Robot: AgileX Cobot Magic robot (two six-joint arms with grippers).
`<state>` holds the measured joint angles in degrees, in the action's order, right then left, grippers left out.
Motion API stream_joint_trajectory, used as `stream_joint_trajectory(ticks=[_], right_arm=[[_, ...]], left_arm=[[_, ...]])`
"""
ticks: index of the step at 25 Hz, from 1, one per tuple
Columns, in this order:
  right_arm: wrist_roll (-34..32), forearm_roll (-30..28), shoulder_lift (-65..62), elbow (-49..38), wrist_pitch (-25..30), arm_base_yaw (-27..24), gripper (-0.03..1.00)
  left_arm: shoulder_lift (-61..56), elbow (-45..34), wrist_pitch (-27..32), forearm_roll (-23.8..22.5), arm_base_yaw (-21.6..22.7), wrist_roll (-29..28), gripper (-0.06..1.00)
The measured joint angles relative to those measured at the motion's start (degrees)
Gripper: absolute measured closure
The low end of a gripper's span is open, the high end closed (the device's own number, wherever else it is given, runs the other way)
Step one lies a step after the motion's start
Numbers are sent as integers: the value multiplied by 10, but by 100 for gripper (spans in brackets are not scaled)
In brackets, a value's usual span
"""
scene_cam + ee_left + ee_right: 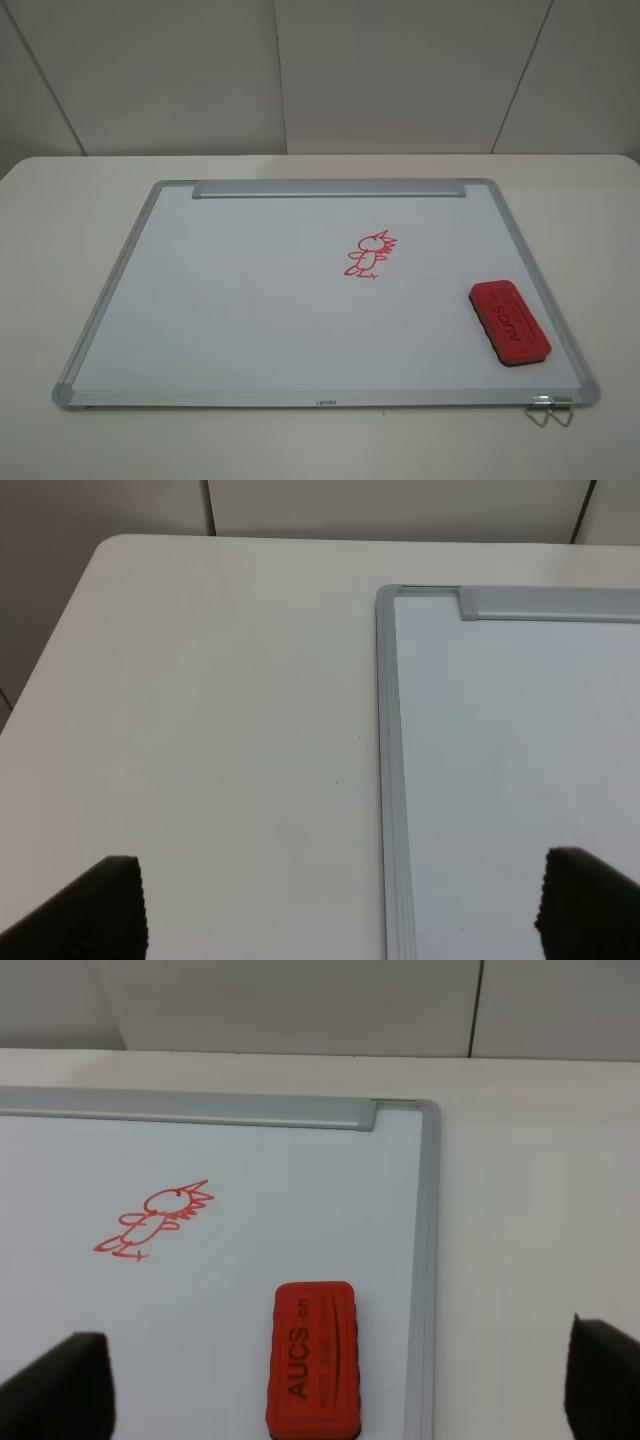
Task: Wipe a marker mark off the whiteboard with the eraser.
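The whiteboard [250, 310] lies flat on the table, its pen-tray strip [330, 188] along the far edge. The only marker mark [372, 255] on it is a small red line creature with a round head, spikes and thin legs, right of the board's centre. The red eraser [510, 322] rests on the board near its right frame, lettering up. In the right wrist view, the eraser [312, 1355] lies ahead between the wide-apart fingers of my right gripper [340, 1370], which is open, with the mark [150, 1222] beyond. My left gripper [345, 900] is open, facing the board's left frame [388, 780]. Neither gripper shows in the exterior view.
The board sits on a white table [60, 200] with rounded corners, backed by a pale panelled wall. Two metal wire hangers [548, 412] stick out from the board's near right edge. Bare tabletop [220, 730] lies left of the board.
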<state>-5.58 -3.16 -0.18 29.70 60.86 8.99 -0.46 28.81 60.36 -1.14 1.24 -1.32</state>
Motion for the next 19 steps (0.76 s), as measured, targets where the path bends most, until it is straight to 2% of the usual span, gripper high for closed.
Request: stream_joint_trajectory(ticks=[19], right_arm=[[0, 1, 0, 0, 0, -2, 16]], left_arm=[[0, 0, 0, 0, 0, 0, 17]])
